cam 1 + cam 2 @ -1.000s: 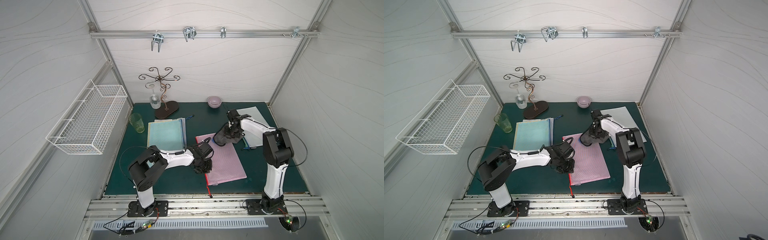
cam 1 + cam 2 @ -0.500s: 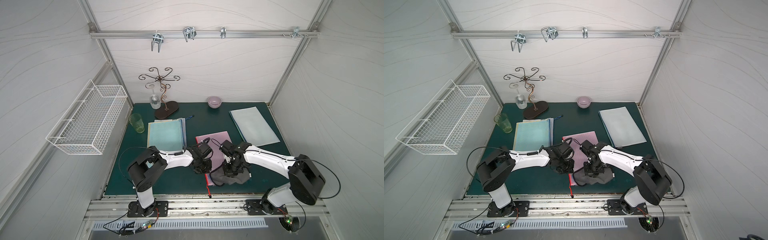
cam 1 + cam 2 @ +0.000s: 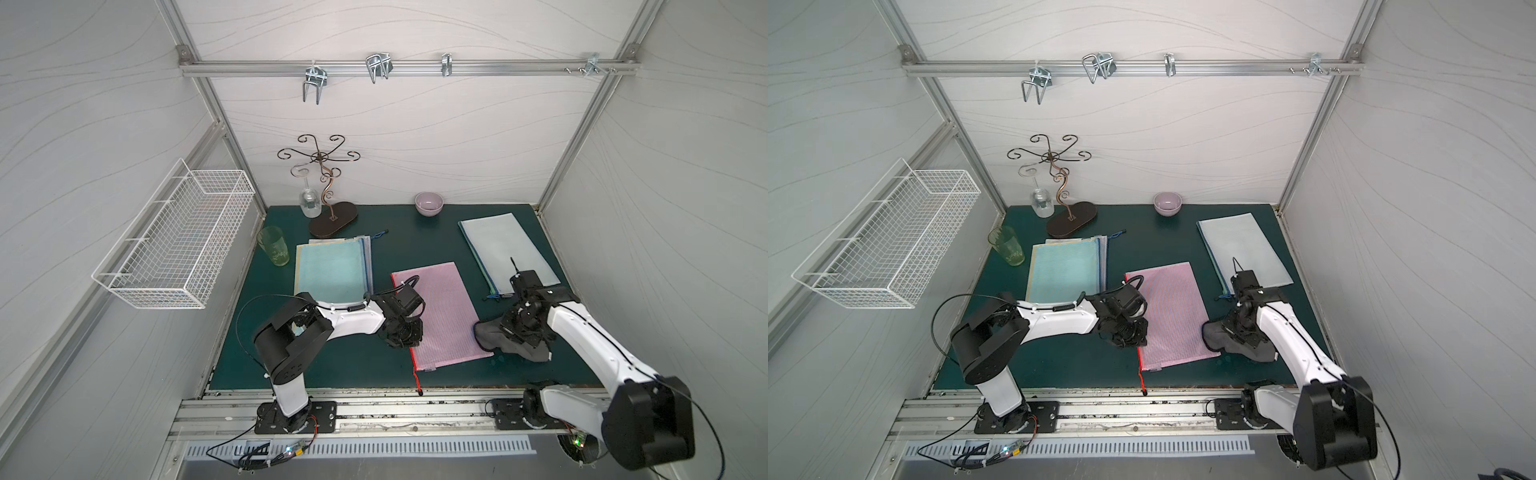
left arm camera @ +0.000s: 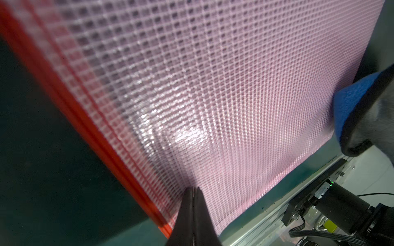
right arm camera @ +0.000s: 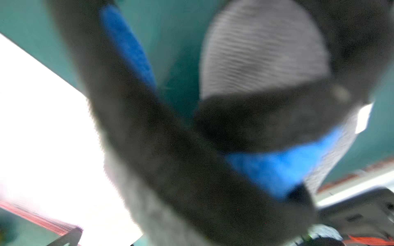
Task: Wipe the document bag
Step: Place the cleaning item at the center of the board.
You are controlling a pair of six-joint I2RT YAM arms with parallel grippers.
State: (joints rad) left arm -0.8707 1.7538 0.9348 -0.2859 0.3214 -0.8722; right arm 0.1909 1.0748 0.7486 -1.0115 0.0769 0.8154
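left gripper: jaws pressed together, tip on bag by zip edge, likely pinning it | right gripper: pinching cloth at bag's right edge, near desk front, carrying it off the bag

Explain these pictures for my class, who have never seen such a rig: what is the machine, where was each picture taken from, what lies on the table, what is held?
Two white robot arms stand at a green table. Two pictures look down from overhead; two come from cameras on the wrists. The left gripper, shut, rests on a pink document bag. The right gripper is shut on a grey cloth at the bag's edge. Further back lie other bags, a bowl and a green glass.
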